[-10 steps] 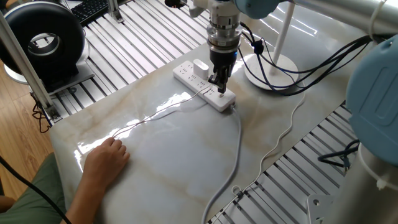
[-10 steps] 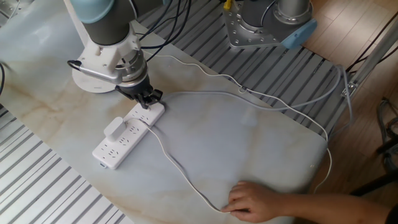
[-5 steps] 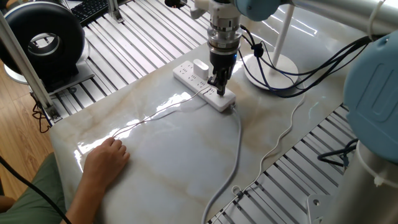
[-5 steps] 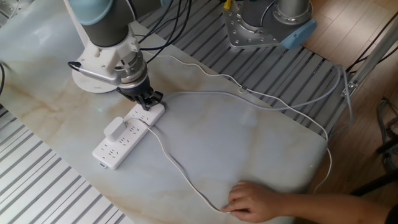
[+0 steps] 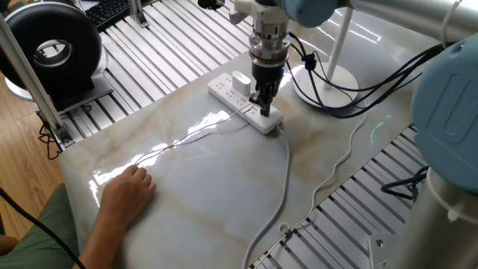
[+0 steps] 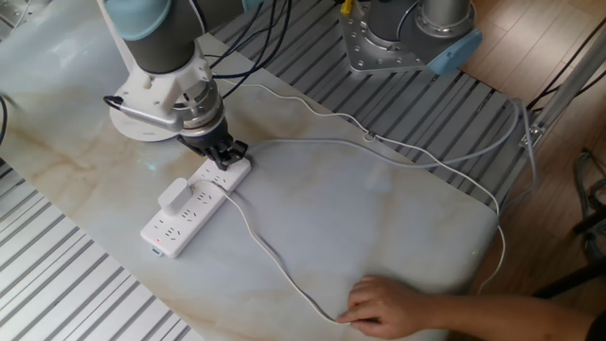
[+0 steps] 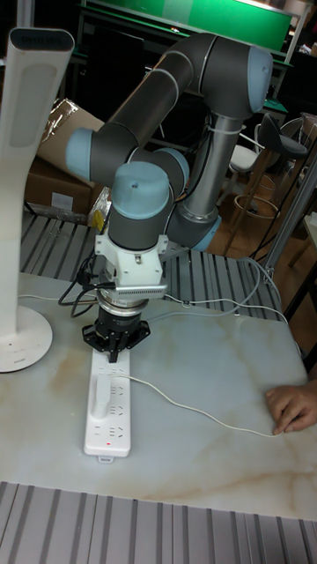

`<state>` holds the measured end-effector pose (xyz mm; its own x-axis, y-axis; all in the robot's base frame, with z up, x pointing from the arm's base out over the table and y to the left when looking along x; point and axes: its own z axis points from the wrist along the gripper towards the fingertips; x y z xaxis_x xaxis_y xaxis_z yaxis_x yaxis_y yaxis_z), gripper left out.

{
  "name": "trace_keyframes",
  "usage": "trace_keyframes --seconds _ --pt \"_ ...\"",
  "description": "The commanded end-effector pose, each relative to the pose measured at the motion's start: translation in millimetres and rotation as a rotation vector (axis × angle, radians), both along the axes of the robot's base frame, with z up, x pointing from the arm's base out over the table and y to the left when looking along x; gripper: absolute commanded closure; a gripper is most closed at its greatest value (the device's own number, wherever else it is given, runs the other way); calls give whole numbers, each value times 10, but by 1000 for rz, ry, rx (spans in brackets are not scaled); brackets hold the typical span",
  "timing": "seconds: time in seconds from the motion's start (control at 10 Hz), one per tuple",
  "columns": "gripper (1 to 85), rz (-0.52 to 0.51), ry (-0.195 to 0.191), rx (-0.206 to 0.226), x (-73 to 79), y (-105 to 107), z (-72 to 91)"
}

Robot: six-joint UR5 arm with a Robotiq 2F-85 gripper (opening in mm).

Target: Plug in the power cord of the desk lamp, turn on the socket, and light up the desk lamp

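Observation:
The socket [image 5: 240,99] [image 6: 193,206] [image 7: 109,416], a white power strip, lies on the marble table. The power cord's boxy plug [image 5: 240,79] [image 6: 173,194] sits in one of its outlets, and the thin cord [image 5: 196,131] [image 6: 275,260] [image 7: 194,407] trails off to a person's hand. My gripper [image 5: 261,100] [image 6: 225,154] [image 7: 114,349] points straight down, shut and holding nothing, with its tips on the strip's cable end. The desk lamp [image 5: 329,81] [image 7: 21,185] stands just behind; its base [image 6: 131,121] is partly hidden by my arm. I cannot tell whether it is lit.
A person's hand [image 5: 128,187] [image 6: 386,305] [image 7: 291,407] rests on the table, pinning the thin cord. The strip's thicker cable [image 5: 284,179] runs off the table edge. A black round fan [image 5: 51,45] stands beyond the table, over slatted metal rails [image 5: 172,37].
Almost nothing: my gripper stays down on the strip's cable end, shifted only slightly. The hand, cord and lamp have not moved.

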<state>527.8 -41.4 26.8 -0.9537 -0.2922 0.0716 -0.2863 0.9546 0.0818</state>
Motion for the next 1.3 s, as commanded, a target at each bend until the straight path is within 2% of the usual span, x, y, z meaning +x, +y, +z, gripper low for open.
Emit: trace_keyframes --seconds 0.0,0.7,0.9,1.1,1.2 --pt "847 -6 -3 10 16 17 3" --pt "847 -19 23 -1 -10 31 138" --pt "847 -12 34 -10 26 24 260" --pt "847 32 28 -60 143 -82 469" --pt "847 21 38 -89 179 -92 576"
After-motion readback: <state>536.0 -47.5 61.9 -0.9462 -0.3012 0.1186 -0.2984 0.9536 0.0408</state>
